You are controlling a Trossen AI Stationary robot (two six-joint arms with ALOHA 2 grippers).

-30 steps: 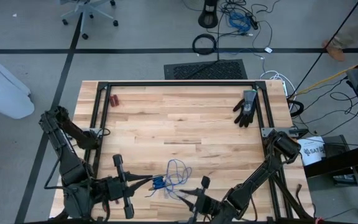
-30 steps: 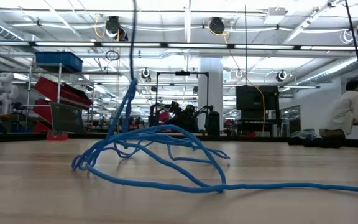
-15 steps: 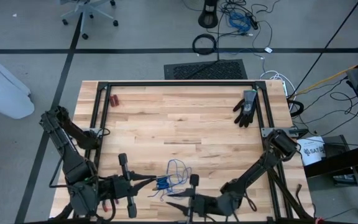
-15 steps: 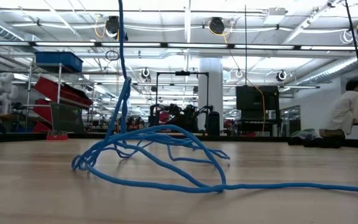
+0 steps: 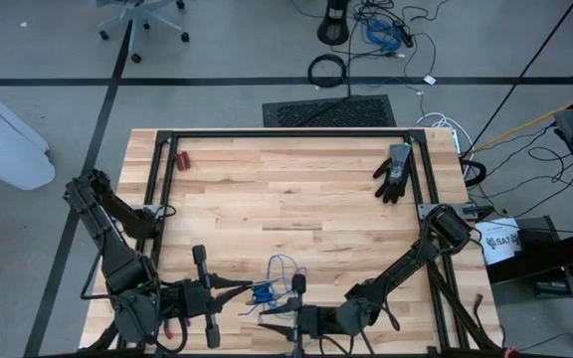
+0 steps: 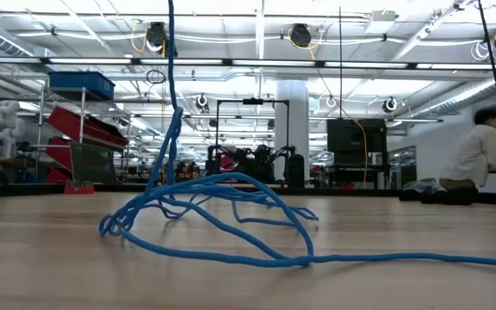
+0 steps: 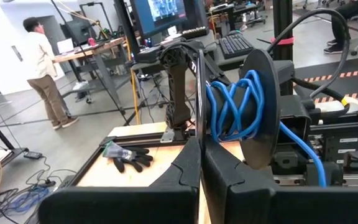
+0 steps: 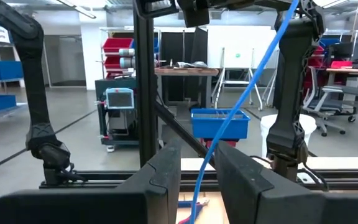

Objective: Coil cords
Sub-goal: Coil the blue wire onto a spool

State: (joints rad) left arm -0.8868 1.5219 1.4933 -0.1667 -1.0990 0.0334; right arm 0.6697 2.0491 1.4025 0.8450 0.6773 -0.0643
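Table [image 5: 296,189], largest first: the left gripper [image 5: 239,289] sits at about 7 o'clock on it, jaws pressed together beside the spool of blue cord, whether pinching it is unclear. The right gripper [image 5: 267,316] lies just past 6 o'clock, jaws part-spread with a strand running between them. The cords [image 5: 279,281] — loose blue loops [image 6: 213,211] — lie between the two, one strand rising taut. Risk: a pull drags the heap into a knot, or the strand slips free of the slack jaws.
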